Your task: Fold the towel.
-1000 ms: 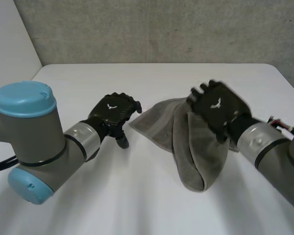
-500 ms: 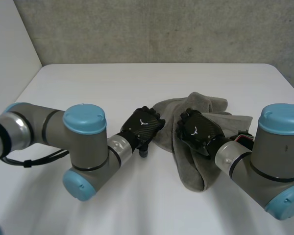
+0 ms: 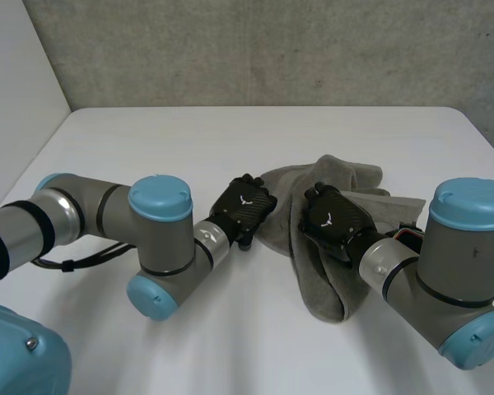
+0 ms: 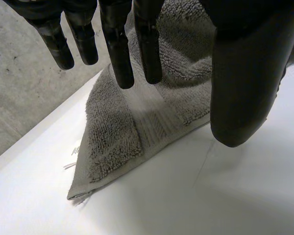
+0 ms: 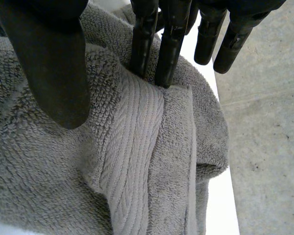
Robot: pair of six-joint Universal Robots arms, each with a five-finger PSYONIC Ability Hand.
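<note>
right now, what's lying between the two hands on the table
Part of the grey towel lies between the left hand and the right hand. The head view shows this.

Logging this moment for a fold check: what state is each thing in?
towel: crumpled, loosely bunched on the table, not neatly folded.
left hand: open, fingers straight over a corner of the towel.
right hand: open, straight fingertips resting on the towel's ribbed band.
</note>
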